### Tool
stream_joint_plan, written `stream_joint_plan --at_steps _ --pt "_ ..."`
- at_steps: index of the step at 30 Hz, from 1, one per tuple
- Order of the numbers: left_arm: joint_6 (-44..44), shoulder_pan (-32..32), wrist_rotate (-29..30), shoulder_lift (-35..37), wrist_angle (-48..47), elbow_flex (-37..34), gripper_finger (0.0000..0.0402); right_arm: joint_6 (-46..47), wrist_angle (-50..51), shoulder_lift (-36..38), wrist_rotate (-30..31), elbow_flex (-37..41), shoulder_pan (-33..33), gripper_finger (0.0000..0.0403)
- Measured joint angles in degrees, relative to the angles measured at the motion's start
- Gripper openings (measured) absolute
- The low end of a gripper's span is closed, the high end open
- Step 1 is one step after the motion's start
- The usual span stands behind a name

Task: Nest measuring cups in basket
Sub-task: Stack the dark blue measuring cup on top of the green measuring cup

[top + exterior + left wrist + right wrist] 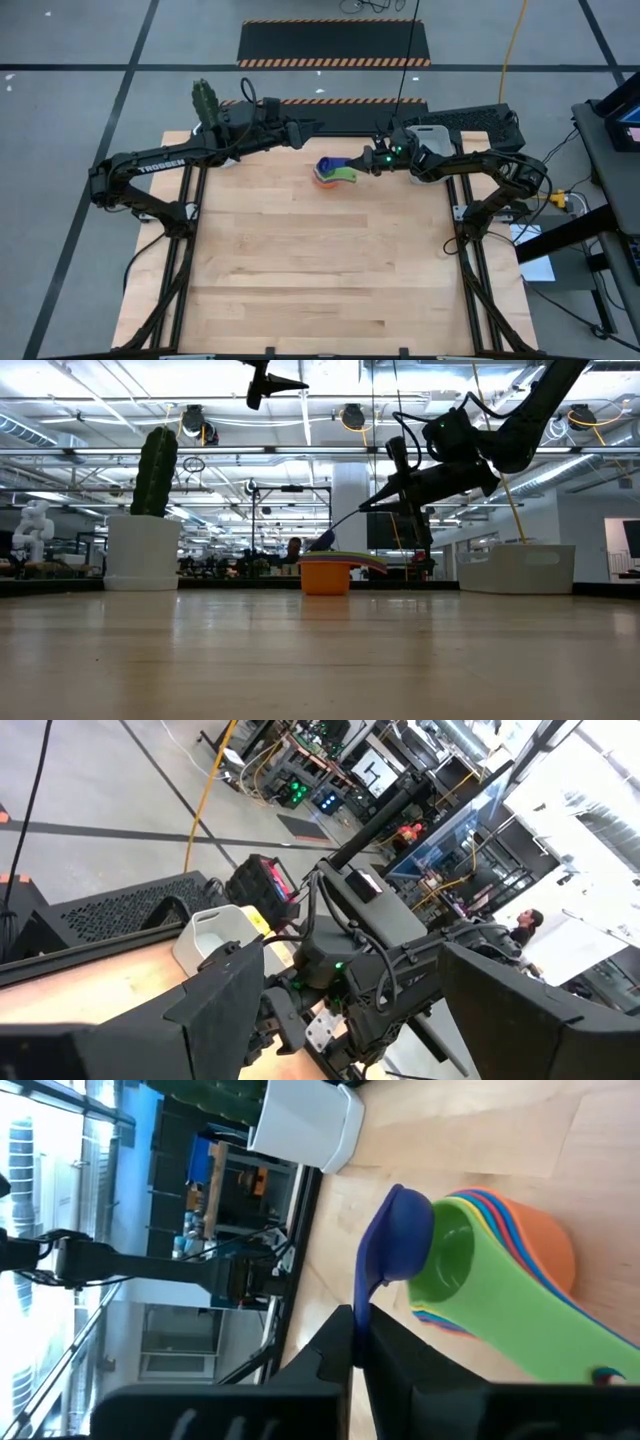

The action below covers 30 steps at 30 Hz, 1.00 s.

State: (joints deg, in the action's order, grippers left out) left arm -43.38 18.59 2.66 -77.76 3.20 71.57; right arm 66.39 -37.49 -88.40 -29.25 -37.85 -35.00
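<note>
While the nested stack of measuring cups (500, 1250) sits on the bare wood at the far middle of the table (320, 280), your right gripper (358, 1342) pinches the handle of the dark blue cup (392, 1245), fingers pressed together on it, holding its bowl tilted just over the green cup (500, 1295) at the top of the stack. You appear to be at the last nesting step, seating the blue bowl in the green one. Next, lower and level it before letting go. The basket (432, 133) stands apart, behind the right arm, so the stack has yet to go in. Your left gripper (300, 131) waits raised over the far middle of the table, fingers spread and empty.
</note>
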Motion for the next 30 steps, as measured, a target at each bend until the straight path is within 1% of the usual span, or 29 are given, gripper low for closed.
stream_joint_plan --at_steps 11,15,19,24,30 --pt "-0.35 0.0 0.02 -0.02 0.0 0.0 0.0298 0.37 1.01 0.0 0.7 0.0 -0.14 0.0058" --pt "-0.43 0.0 0.02 0.0 0.0 0.0 0.0298 0.41 3.7 0.0 0.66 0.0 -0.67 0.008" --pt "-0.41 0.0 0.02 0.0 0.0 0.0 0.0298 0.42 4.34 0.0 -0.9 0.04 -1.0 0.0105" --pt "-0.67 0.0 0.06 -0.01 0.01 0.0 0.0298 0.33 4.78 0.0 -0.97 0.04 -0.98 0.013" --pt "-0.92 0.01 0.39 -0.01 0.02 0.0 0.0298 -1.62 11.08 -0.02 -0.88 0.07 -1.03 0.0152"
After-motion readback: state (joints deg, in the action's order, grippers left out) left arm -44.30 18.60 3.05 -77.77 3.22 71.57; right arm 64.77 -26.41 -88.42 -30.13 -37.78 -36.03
